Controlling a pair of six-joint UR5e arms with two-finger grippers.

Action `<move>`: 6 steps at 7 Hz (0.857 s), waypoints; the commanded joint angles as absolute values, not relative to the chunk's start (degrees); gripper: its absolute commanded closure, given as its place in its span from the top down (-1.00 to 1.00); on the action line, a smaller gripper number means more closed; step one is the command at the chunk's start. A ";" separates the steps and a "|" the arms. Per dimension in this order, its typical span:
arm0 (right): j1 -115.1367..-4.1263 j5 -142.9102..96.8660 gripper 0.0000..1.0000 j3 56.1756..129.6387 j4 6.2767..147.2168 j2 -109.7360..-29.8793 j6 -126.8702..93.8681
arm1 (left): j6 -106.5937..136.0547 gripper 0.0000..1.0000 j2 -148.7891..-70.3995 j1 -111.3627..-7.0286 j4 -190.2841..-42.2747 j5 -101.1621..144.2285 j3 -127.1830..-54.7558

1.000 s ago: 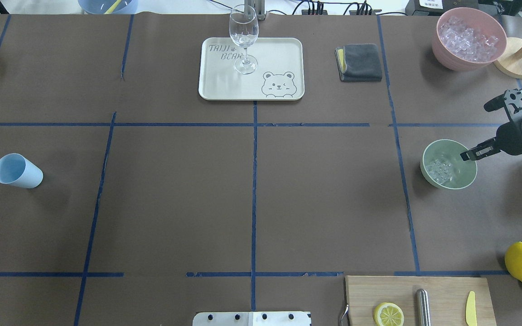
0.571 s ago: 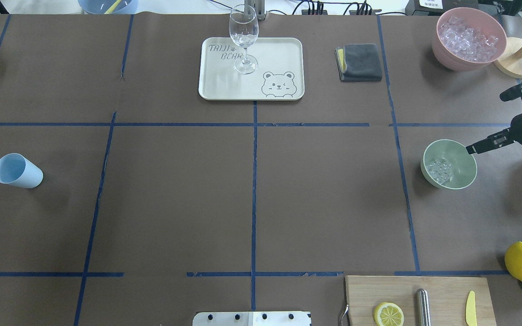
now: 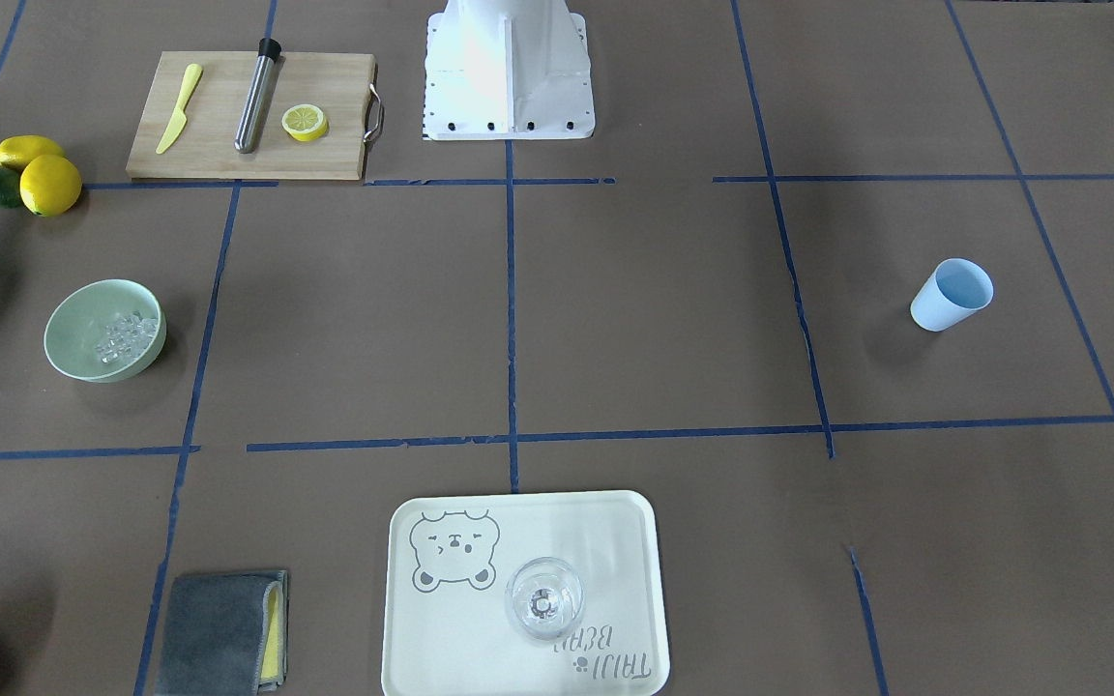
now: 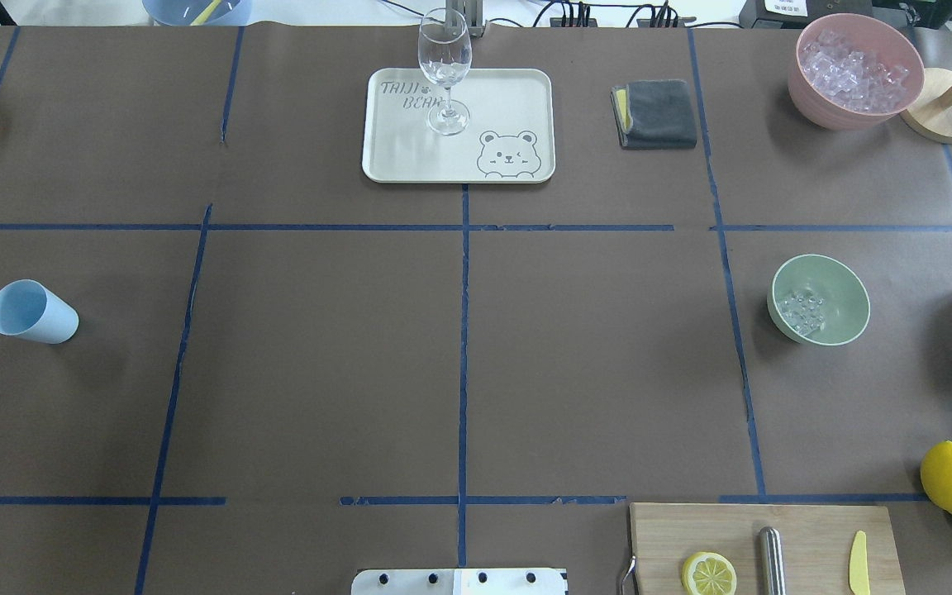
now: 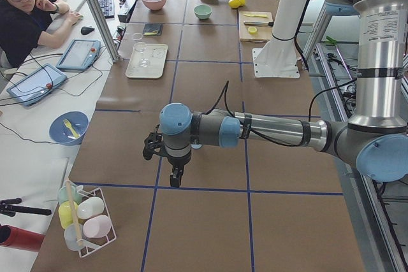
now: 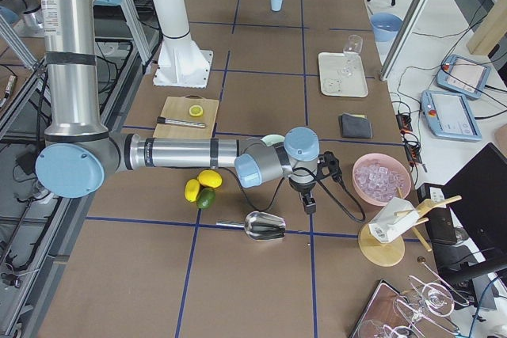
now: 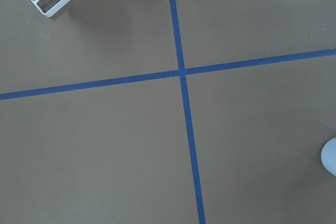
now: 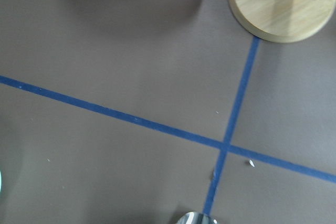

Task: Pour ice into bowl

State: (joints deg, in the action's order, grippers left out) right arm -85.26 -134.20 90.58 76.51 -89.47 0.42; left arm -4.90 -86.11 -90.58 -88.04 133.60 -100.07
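The ice [image 4: 802,312] lies as a small heap of clear cubes inside the bowl [image 4: 844,289], against its left inner wall, in the right middle of the overhead view. The bowl stands upright on the bench [image 4: 592,364], and I see no cubes on the brown paper around it. So I judge that the pouring itself is done. The heap covers only a part of the bottom, and the pink container [image 4: 806,91] at the upper right holds many more cubes. Whether one more portion is wanted, the pictures do not tell.

A metal scoop [image 6: 265,225] lies on the bench in the lower middle of the exterior right view, apart from the bowl and held by no gripper. The right gripper [image 6: 308,202] hangs between the scoop and the pink container, pointing down. Only this side view shows it, and its fingers are apart. The left gripper [image 5: 173,178] hangs over the bench near the light blue cup [image 4: 30,312], and its fingers also are apart. What seems left is only to bring the arms to rest.
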 commanded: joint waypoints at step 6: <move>-89.39 -134.92 1.00 90.97 88.95 -92.81 3.87 | -4.92 1.00 -84.29 -90.62 -91.41 133.41 -100.19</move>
State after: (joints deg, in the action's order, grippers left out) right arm -89.45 -135.38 91.15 88.96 -92.77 3.78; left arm -4.92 -84.49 -90.64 -91.35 133.12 -100.06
